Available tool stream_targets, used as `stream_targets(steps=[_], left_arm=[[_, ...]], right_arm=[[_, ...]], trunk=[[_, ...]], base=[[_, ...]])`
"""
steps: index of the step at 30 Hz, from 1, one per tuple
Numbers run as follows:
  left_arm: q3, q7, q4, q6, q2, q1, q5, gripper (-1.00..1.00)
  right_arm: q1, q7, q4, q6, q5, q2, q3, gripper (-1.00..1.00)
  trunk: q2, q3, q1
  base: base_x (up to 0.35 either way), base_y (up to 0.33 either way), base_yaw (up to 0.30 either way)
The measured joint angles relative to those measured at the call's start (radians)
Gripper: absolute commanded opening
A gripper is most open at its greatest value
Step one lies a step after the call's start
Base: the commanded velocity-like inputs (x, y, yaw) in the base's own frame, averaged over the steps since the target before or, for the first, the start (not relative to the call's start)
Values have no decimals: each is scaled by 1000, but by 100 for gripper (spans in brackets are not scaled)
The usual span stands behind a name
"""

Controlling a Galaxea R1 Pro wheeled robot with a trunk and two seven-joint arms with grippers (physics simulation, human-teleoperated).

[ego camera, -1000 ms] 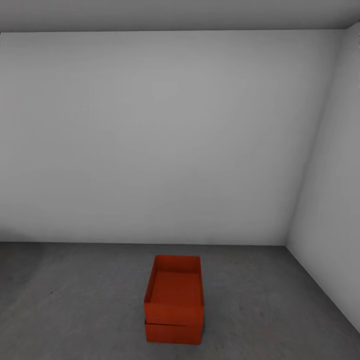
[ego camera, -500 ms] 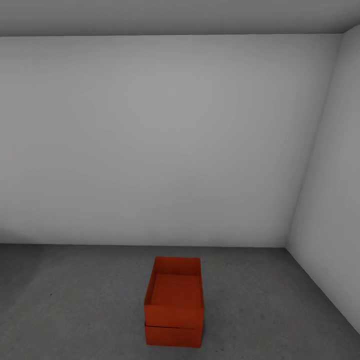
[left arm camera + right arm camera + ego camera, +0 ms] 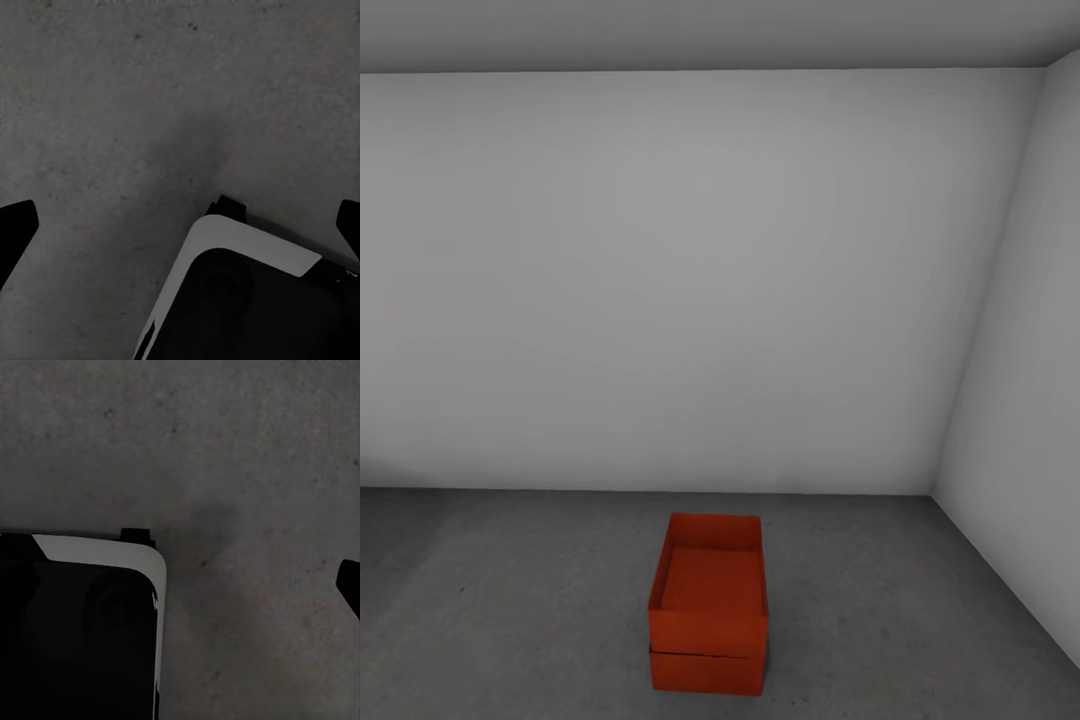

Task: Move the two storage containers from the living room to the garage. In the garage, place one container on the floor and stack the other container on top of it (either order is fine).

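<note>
Garage: two orange-red storage containers stand stacked on the dark grey concrete floor [image 3: 510, 600], the upper container [image 3: 709, 590] seated squarely on the lower container [image 3: 707, 671], near the white back wall [image 3: 660, 280] and well clear of the side wall [image 3: 1020, 400]. Left gripper [image 3: 180, 225] hangs over bare concrete, fingers spread wide, holding nothing. Right gripper: one fingertip [image 3: 349, 585] visible; grip state cannot be determined.

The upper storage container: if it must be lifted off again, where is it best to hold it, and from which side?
Probably by a long side wall of the upper storage container, coming from above. It is open-topped, so one finger can go inside the thin upright rim, without disturbing the lower container.
</note>
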Motion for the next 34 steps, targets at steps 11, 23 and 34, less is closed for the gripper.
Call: stream_targets(steps=[11,23,34], left_arm=[[4,0,-4,0,-1,0,2,100],[2,0,-6,0,0,0,3,100],[2,0,-6,0,1,0,6,100]], right_arm=[[0,-2,0,1,-6,12,-1,100],[0,-2,-4,0,-1,12,-2,100],[0,-2,-4,1,0,12,-2,100]], trunk=[[0,0,0],[0,0,0],[0,0,0]], base=[[0,0,0],[0,0,0],[0,0,0]])
